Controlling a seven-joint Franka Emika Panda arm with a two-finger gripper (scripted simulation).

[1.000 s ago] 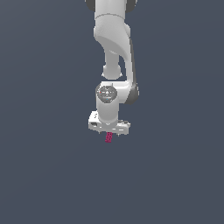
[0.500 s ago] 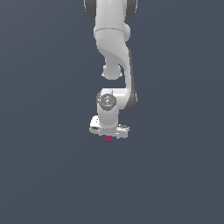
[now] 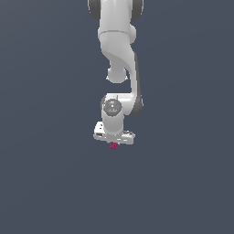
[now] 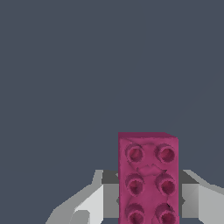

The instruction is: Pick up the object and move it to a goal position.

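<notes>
Centre frame in the exterior view, the white gripper (image 3: 113,142) carries the magenta block (image 3: 113,146) in jaws closed narrowly on it, the block's tip showing just below. Its long axis runs straight out from the jaws. No goal marker, brand or writing shows.

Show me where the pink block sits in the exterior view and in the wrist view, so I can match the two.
Exterior view: the pink block is a tiny speck just under the white tool, near the picture's middle.
Wrist view: the pink block fills the lower part of the picture, its studded face toward the camera, between the tool's grey-white fingers.
Shared landmark: the white tool, directly around the block in both views.
</notes>
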